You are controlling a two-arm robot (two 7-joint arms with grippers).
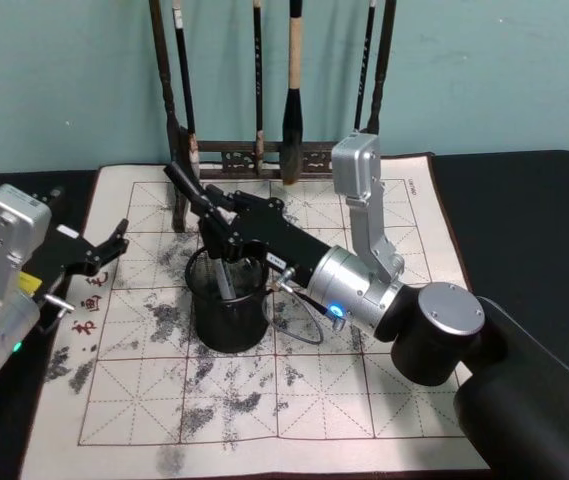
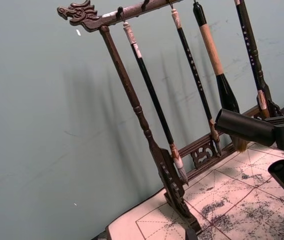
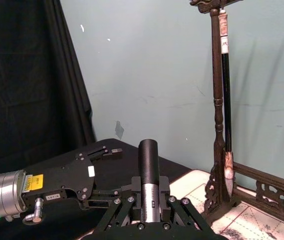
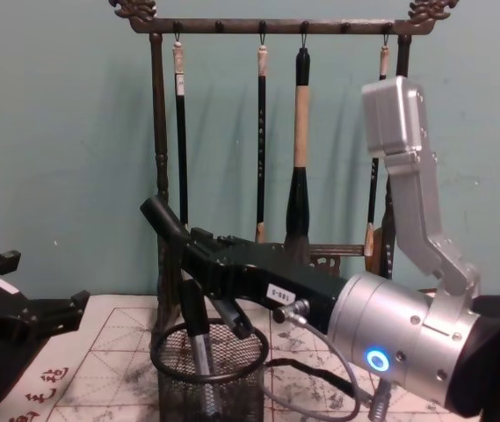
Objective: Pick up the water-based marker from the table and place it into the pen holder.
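The water-based marker (image 1: 186, 190), with a black cap and silver-grey body, is held tilted in my right gripper (image 1: 219, 238), which is shut on it. Its lower end (image 4: 200, 347) dips inside the pen holder (image 1: 229, 312), a round black wire-mesh cup on the mat, while its cap sticks out above the rim toward the back left. In the right wrist view the marker (image 3: 148, 172) sits between the fingers. My left gripper (image 1: 112, 255) hovers open and empty over the mat's left edge, apart from the holder.
A tall dark wooden rack (image 1: 264, 155) hung with calligraphy brushes stands at the back of the ink-stained grid mat (image 1: 364, 400). The right arm (image 1: 364, 285) stretches across the mat's middle. Black tabletop (image 1: 524, 220) surrounds the mat.
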